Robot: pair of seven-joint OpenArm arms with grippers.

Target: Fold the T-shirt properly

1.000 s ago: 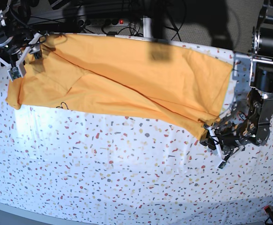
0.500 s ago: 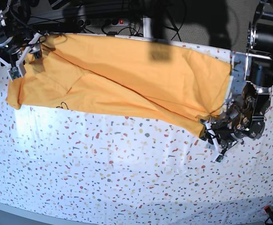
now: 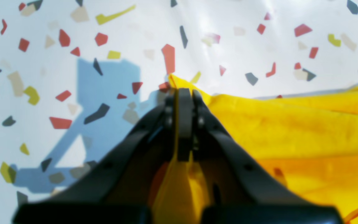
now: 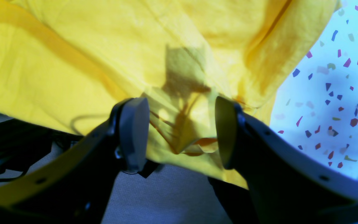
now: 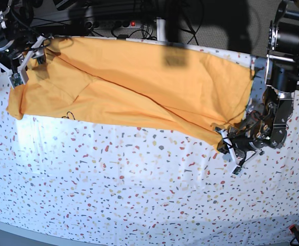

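Both arms are looking mostly black — the left gripper (image 3: 183, 96) is showing matte black fingers with small screw holes, and the right gripper (image 4: 179, 130) is sporting rounded grey pads — exposed cables everywhere.

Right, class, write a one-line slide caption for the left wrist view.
Left tool pinched shut on a corner of the mustard-yellow cotton T-shirt above the speckled white tablecloth.

Matt cotton-like T-shirt (image 5: 139, 87) cloth; glossy speckled table cover (image 5: 113, 195).
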